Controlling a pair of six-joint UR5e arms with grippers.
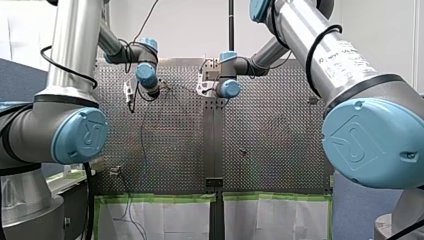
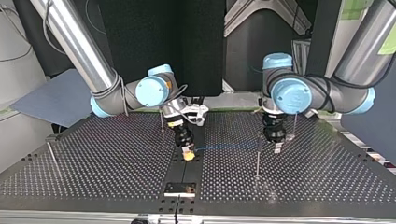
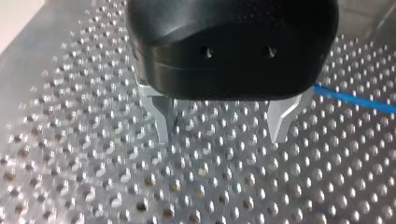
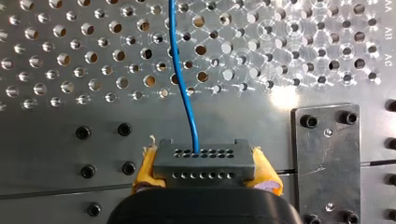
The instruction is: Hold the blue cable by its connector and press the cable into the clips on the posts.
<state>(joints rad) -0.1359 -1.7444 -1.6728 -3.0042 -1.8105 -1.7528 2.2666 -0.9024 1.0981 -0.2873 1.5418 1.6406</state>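
Connector [image 4: 204, 161], middle of the surface [image 2: 93, 158]: clamped in your right hand [image 4: 205, 171], yellow pads [image 4: 147, 170]. Blue cable [image 4: 184, 88]: runs straight toward your left hand [image 3: 222, 133], fingers [image 3: 280, 121] wide, empty; post [image 2: 257, 154] just beside it.

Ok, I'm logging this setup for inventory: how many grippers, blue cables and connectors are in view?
grippers: 2, my left gripper and my right gripper
blue cable: 1
connector: 1
Total: 4
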